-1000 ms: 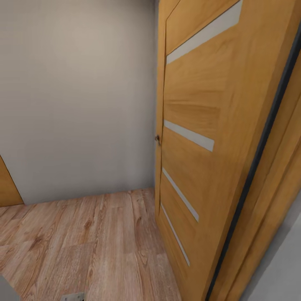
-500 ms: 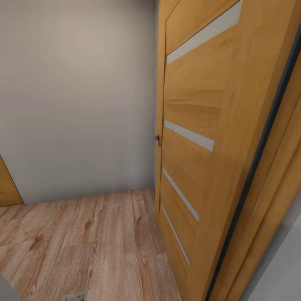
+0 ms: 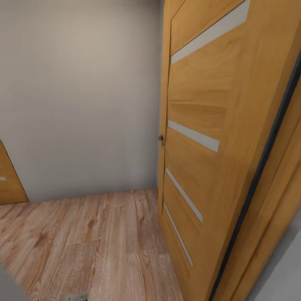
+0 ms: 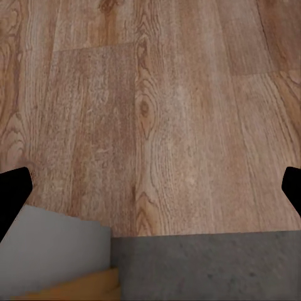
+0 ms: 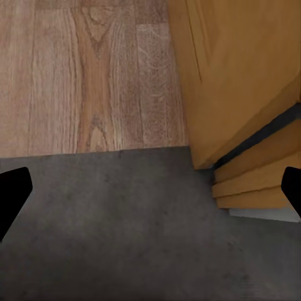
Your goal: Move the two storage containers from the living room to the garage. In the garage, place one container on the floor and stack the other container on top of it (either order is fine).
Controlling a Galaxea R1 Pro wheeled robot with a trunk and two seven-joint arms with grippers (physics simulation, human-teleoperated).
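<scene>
From my head camera I face a plain grey-white wall (image 3: pixel 79 96) from about nine to twelve o'clock, and a tall honey-coloured wooden door (image 3: pixel 209 125) with pale slanted glass strips (image 3: pixel 193 136) from one to five o'clock. The door stands open, its edge toward me, a small dark knob (image 3: pixel 160 138) at its far edge. A black seal strip (image 3: pixel 259 167) runs down between the door and its frame (image 3: pixel 276 234) at three to five o'clock. Light wood-plank flooring (image 3: pixel 96 246) spreads from six to nine o'clock, and a sliver of another wooden door (image 3: pixel 9 179) shows at nine o'clock.

My left claw (image 4: pixel 150 194) hangs over the wood planks; its two dark fingertips (image 4: pixel 12 194) sit at the far edges of the wrist picture, spread wide with nothing between them. Beneath it the planks meet the dark grey concrete floor (image 4: pixel 207 266) along a straight line, with a grey wall corner (image 4: pixel 53 251) and a bit of orange trim beside it.

My right claw (image 5: pixel 150 194) is likewise spread wide and empty, fingertips (image 5: pixel 12 191) at the picture's edges. It hovers over the concrete floor (image 5: pixel 125 232), close to the threshold where the planks (image 5: pixel 88 75) end, with the foot of the wooden door (image 5: pixel 238 69) and its stepped frame (image 5: pixel 257 188) near it.

I hold no container in either claw.
</scene>
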